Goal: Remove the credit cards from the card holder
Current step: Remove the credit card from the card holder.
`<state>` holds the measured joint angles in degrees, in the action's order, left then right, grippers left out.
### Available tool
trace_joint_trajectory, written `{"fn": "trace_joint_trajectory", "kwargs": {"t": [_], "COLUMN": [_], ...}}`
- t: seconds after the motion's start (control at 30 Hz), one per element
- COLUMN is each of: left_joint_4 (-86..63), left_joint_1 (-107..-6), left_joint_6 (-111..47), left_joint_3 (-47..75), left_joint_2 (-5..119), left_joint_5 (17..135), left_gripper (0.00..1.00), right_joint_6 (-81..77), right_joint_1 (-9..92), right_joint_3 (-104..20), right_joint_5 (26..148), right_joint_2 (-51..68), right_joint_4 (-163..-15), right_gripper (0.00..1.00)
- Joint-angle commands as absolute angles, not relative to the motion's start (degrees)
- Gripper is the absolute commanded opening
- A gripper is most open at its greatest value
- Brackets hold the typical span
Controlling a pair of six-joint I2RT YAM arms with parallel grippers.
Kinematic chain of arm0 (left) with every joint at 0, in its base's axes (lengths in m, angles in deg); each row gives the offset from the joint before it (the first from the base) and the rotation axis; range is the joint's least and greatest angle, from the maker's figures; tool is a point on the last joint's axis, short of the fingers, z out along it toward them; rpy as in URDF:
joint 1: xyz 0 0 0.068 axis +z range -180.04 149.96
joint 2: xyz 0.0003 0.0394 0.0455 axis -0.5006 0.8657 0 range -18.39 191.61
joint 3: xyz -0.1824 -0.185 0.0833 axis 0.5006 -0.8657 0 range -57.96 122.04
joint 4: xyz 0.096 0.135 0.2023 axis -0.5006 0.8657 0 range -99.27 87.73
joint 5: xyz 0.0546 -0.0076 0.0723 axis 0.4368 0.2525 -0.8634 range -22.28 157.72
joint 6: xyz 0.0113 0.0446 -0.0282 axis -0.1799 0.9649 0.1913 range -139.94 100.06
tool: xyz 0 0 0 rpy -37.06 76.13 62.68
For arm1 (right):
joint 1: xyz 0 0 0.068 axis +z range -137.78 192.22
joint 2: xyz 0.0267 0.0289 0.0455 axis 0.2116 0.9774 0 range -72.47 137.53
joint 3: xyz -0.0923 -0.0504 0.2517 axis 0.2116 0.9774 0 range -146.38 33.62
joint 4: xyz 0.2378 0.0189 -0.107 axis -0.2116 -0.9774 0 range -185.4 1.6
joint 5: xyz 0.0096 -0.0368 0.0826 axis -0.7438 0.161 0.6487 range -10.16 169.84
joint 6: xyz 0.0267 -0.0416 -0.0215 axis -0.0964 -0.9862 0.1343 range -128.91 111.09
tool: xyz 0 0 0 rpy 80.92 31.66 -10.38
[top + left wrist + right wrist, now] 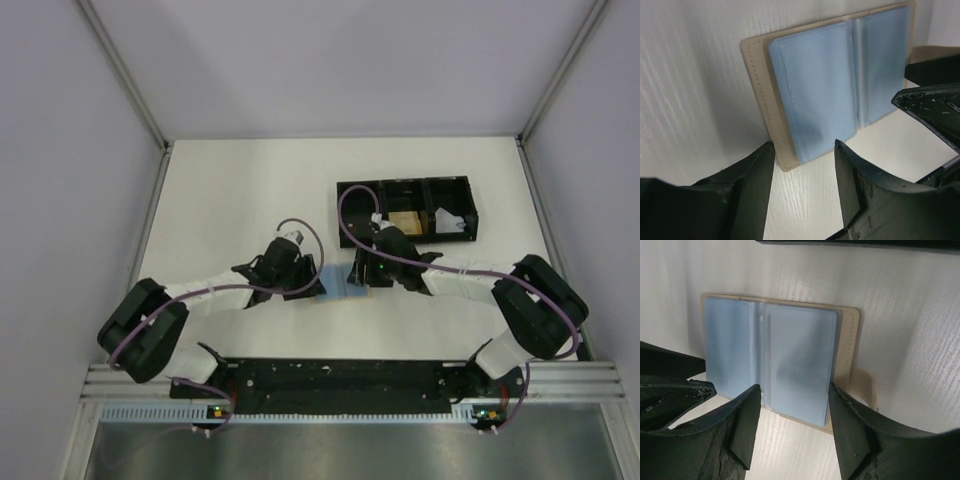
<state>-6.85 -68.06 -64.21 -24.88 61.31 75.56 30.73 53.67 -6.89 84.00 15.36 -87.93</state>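
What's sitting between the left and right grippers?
The open card holder, blue panels up, lies between the left gripper and right gripper; clearest in the top view.

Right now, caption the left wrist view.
Left gripper, open, fingers either side of the open card holder's near edge.

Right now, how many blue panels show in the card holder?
2, in the tan bi-fold card holder: blue-grey plastic left panel and right panel, as the left wrist view shows them. More may be hidden beneath.
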Motion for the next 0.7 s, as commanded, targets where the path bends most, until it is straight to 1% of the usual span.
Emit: {"fn": "trace_joint_trajectory", "kwargs": {"t": [0.0,0.07,0.13,0.23,0.37,0.67], "left_joint_4": [-11.4,-11.7,-12.2,-12.5,-12.4,-12.3], "left_joint_1": [-68.9,-69.1,-69.3,-70.0,-70.5,-70.6], "left_joint_6": [-64.7,-64.8,-65.0,-65.3,-65.4,-65.8], "left_joint_3": [-22.9,-23.0,-23.1,-23.1,-23.4,-24.6], "left_joint_2": [64.5,66.2,67.6,69.0,68.4,66.6], "left_joint_5": [76.2,76.2,76.4,76.6,75.8,75.0], "left_gripper": [0.50,0.42,0.35,0.21,0.10,0.07], "right_joint_6": [29.8,29.7,29.9,30.5,31.9,30.9], "right_joint_1": [53.3,53.3,53.4,53.4,53.4,54.4], "right_joint_3": [-6.8,-6.9,-6.8,-6.7,-6.9,-11.6], "right_joint_5": [84.1,85.5,87.9,92.0,95.4,99.2], "right_joint_2": [16.3,16.6,16.8,16.7,15.3,16.2], "right_joint_4": [-86.6,-86.1,-84.5,-81.6,-77.9,-75.5], "right_gripper": [0.56,0.56,0.56,0.53,0.51,0.50]}}
